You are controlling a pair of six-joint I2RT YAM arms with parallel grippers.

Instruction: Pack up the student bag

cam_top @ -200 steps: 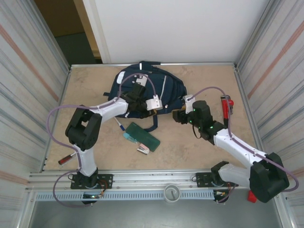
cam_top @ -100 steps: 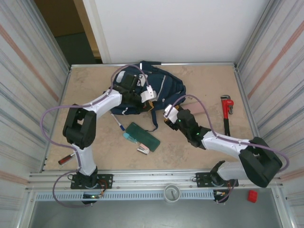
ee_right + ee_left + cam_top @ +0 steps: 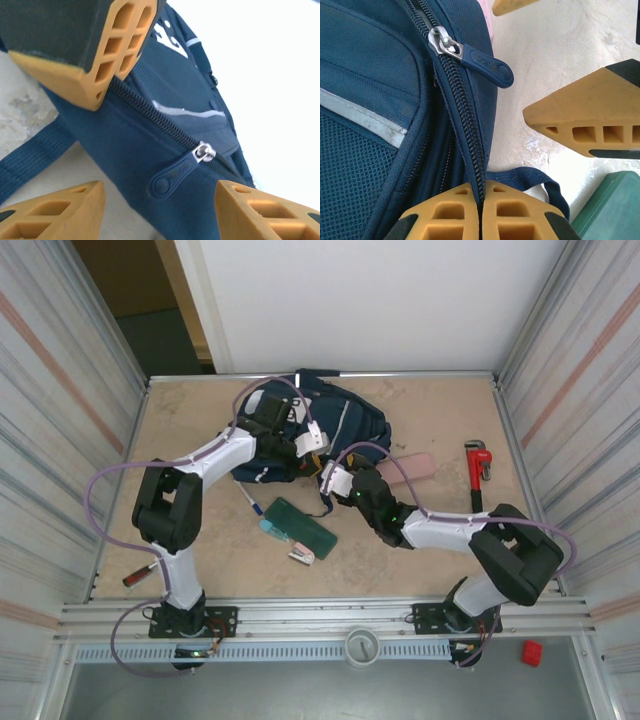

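The student bag, navy with a light stripe, lies at the back of the table. My left gripper is at its near edge. Its jaws are shut on the bag's zipper seam, just above a strap loop. My right gripper has come up to the same edge from the right and stands open. In the right wrist view its fingertips are spread either side of the dark blue zipper pull, not touching it. The left wrist view shows that pull further up the zipper.
A green case lies in front of the bag, with a pen and a small stapler beside it. A pink block and a red pipe wrench lie to the right. A red-handled tool lies near left.
My right arm has swung left from beside the wrench to the bag's near edge, uncovering the pink block. The left gripper has pulled the bag's edge slightly back.
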